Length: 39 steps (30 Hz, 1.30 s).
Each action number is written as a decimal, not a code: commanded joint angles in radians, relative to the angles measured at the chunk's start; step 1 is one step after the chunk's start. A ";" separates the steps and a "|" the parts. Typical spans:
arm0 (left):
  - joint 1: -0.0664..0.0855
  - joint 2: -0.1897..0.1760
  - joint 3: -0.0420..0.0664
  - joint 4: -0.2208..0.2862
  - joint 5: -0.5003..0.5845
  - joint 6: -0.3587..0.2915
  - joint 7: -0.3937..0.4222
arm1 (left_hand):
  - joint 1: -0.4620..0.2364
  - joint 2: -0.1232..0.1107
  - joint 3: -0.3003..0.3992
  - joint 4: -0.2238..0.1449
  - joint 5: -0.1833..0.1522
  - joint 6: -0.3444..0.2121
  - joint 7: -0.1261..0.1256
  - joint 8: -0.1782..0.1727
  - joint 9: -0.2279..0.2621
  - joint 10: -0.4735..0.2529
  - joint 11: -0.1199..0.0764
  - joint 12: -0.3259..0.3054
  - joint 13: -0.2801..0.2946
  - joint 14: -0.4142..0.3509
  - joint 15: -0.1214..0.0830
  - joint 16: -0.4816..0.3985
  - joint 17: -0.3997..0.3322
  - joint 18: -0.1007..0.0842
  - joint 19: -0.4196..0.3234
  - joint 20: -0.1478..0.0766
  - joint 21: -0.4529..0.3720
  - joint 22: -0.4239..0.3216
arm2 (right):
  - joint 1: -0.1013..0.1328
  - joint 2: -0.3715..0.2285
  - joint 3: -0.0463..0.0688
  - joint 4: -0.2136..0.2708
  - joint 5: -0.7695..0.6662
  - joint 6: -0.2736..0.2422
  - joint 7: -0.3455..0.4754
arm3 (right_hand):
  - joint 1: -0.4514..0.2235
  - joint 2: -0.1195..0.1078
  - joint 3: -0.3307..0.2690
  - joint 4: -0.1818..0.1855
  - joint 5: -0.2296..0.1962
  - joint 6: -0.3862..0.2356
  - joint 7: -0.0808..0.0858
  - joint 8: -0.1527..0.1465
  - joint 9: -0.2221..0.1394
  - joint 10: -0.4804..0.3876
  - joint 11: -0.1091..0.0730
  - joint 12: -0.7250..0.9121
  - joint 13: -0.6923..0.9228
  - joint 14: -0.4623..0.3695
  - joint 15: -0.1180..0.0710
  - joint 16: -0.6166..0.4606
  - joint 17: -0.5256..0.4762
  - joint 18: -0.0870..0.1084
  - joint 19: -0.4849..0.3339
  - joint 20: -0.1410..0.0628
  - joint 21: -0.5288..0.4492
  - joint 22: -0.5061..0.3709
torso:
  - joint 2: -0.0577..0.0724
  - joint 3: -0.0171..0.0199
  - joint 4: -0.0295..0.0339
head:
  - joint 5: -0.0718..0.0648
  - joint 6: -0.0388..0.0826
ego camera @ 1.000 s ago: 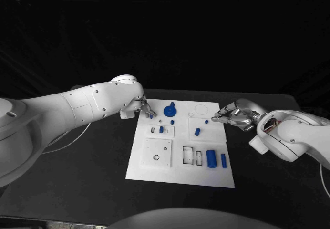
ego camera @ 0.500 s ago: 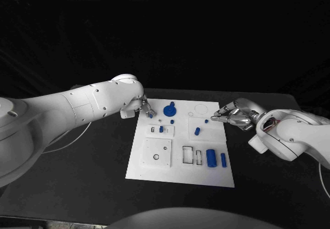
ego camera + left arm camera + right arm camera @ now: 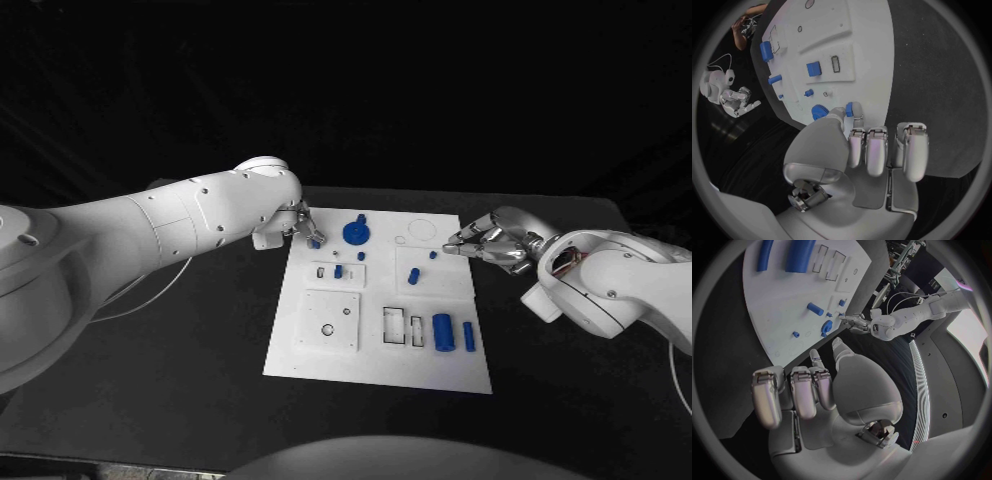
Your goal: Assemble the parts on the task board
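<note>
The white task board [image 3: 325,355] lies in the middle of the black table. My left hand [image 3: 300,226] hovers at the board's far left corner and pinches a small blue peg [image 3: 315,241] [image 3: 849,108] between thumb and a finger, just left of the blue gear [image 3: 356,234] [image 3: 819,111]. My right hand [image 3: 485,243] hangs over the board's far right edge, fingers loosely bent, nothing seen in them. More blue parts stand mid-board: a short peg [image 3: 413,276], a tiny one [image 3: 433,254] and a block [image 3: 339,270]. Two blue cylinders [image 3: 444,332] lie near the front right.
Rectangular recesses [image 3: 395,326] and a square plate with a small hole [image 3: 329,322] take up the board's near half. A round outline [image 3: 423,229] marks its far right corner. Black tabletop [image 3: 173,380] surrounds the board on both sides.
</note>
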 commanded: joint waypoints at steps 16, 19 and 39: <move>0.000 -0.023 0.001 0.031 0.012 -0.060 0.057 | 0.102 -0.019 0.070 0.000 0.009 0.034 -0.004 -0.018 0.008 0.104 -0.010 -0.001 0.263 0.106 -0.011 0.003 0.263 -0.008 0.105 -0.010 0.002 0.263 | -0.001 -0.001 0.000 -0.003 -0.006 0.003 -0.003 | 0.003 0.008 0.001 0.004 0.008 0.007 -0.003 -0.003 0.000 0.105 0.000 -0.003 0.263 0.106 0.006 0.004 0.263 -0.007 0.105 0.007 0.004 0.263 | 0.001 -0.0008 0.0001 | 0.000 -0.002; 0.001 -0.037 0.001 0.049 0.019 -0.067 0.057 | 0.116 -0.033 0.077 -0.001 0.008 0.036 -0.005 -0.020 0.011 0.104 -0.011 -0.001 0.263 0.106 -0.012 0.003 0.263 -0.008 0.105 -0.011 0.002 0.263 | -0.001 -0.002 0.000 -0.003 -0.006 0.002 -0.003 | 0.003 0.008 0.001 0.004 0.008 0.007 -0.003 -0.003 0.000 0.105 0.000 -0.003 0.263 0.106 0.006 0.004 0.263 -0.007 0.105 0.007 0.004 0.263 | 0.000 -0.0004 0.0007 | -0.002 -0.003; 0.054 -0.166 0.001 0.273 0.112 0.007 -0.072 | 0.161 -0.072 0.095 -0.002 0.007 0.049 -0.008 -0.026 0.018 0.104 -0.013 -0.001 0.263 0.106 -0.015 0.003 0.263 -0.008 0.105 -0.012 0.002 0.263 | -0.001 0.001 0.000 -0.008 -0.006 0.003 -0.005 | 0.004 0.008 0.001 0.003 0.009 0.007 -0.003 -0.003 0.000 0.105 0.000 -0.003 0.263 0.106 0.005 0.004 0.263 -0.007 0.105 0.007 0.004 0.263 | 0.000 -0.0002 0.0011 | 0.008 -0.005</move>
